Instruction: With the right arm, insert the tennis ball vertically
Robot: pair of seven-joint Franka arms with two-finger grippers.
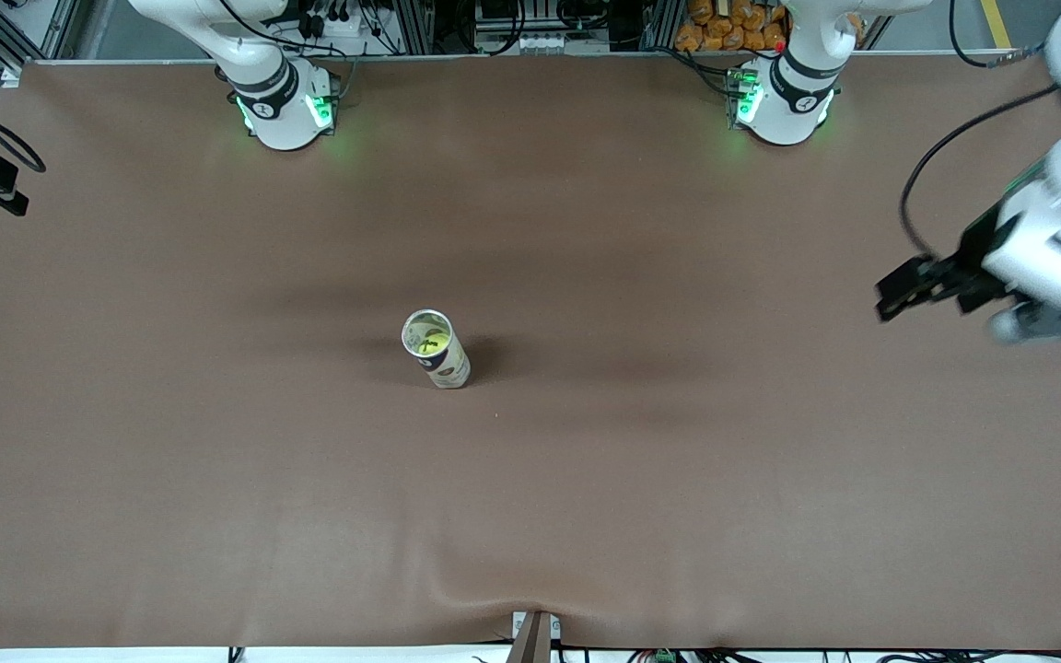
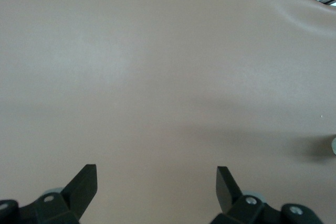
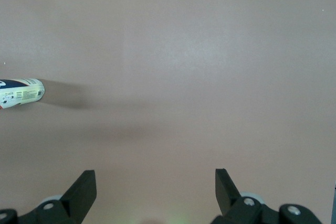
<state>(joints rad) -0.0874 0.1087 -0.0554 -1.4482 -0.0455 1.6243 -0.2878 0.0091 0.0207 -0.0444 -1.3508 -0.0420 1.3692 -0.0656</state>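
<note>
Tennis ball (image 1: 430,345) sits inside the upright can (image 1: 437,350) at mid-desk.
Left claw (image 1: 903,287) hangs wide and empty over the desk (image 1: 217,460) at its own end; right claw (image 3: 156,190) gapes wide over bare desk, holding nothing.

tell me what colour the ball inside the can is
Yellow-green ball inside the upright can; front view shows it best.

I see the counter (image 1: 217,479) under matt brown cloth, faintly wrinkled; the can (image 1: 438,350) has a glossy printed wrap; my arms' shells look like smooth white plastic.
</note>
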